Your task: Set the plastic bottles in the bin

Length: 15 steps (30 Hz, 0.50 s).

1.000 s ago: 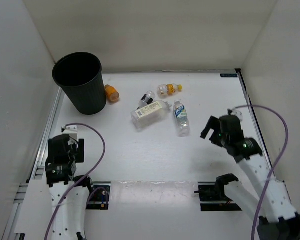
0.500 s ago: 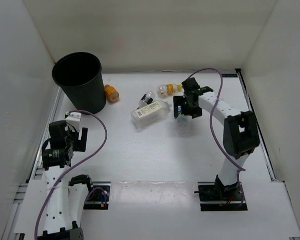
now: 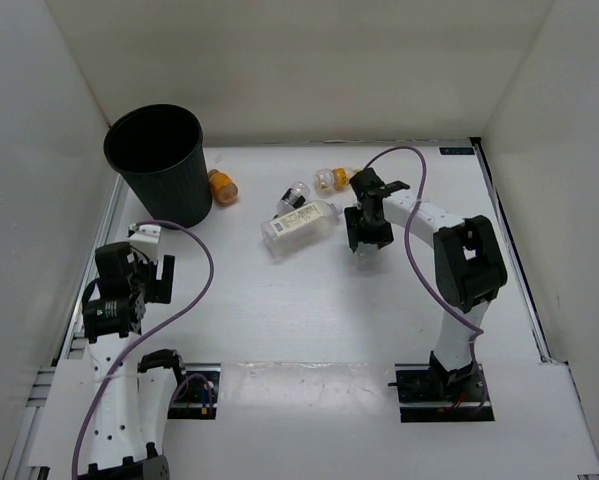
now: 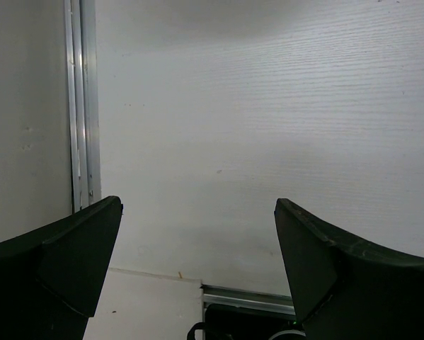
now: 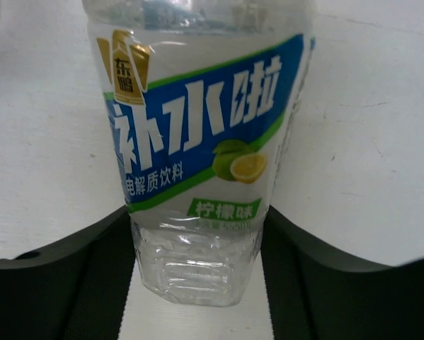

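Right gripper (image 5: 197,273) pinches the blue-labelled bottle (image 5: 197,120) between its fingers, near the base; likely light, thin-walled, slippery; squeeze gently.

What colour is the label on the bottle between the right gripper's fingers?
Label: blue, white and green; right wrist view.

Your light is bright and even, shadows soft; the blue-white-labelled bottle (image 5: 197,142) reads sharp, the left fingers (image 4: 49,269) fairly sharp too.
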Available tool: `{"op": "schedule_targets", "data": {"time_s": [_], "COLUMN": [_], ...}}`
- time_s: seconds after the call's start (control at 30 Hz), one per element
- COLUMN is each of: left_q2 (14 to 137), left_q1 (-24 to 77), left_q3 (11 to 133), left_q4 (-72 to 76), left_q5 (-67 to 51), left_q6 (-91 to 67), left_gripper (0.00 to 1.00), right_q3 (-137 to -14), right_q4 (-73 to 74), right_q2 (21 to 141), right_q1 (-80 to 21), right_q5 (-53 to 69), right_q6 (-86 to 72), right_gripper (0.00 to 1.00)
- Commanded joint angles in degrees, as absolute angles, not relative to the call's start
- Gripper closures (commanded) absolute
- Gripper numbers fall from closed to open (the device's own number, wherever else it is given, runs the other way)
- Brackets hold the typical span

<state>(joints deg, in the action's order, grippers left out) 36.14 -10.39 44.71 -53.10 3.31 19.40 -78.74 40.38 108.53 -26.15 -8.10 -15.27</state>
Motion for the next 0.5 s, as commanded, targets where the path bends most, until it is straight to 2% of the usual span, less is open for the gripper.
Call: {"op": "schedule_targets", "data": {"time_s": [0.0, 0.13, 0.33, 0.47], "left_q2": [36.8, 37.4, 40.8, 45.7], "left_q1": [-10.6, -10.6, -10.6, -10.6], "left_q3": [47.5, 51.3, 65.2, 71.7], "left_q4": [-52.3, -53.5, -54.6, -55.8], "left_q5": [1.5, -1.5, -13.4, -38.1], "left_q6": [18.8, 18.8, 18.8, 18.8], "left_gripper": [0.00, 0.00, 0.00, 0.00], "right_q3": [-77.0, -77.0, -74.2, -73.5], "right_q4": [40.3, 40.3, 34.7, 26.5], "right_q2": [108.2, 105.4, 88.9, 78.4], "right_q1": [-25.9, -25.9, -25.9, -25.9], "right_q5": [-9.5, -8.2, 2.3, 19.0], "right_q6": [-15.4, -15.9, -10.3, -9.7], "right_gripper": [0.61, 0.90, 0.99, 0.99]}}
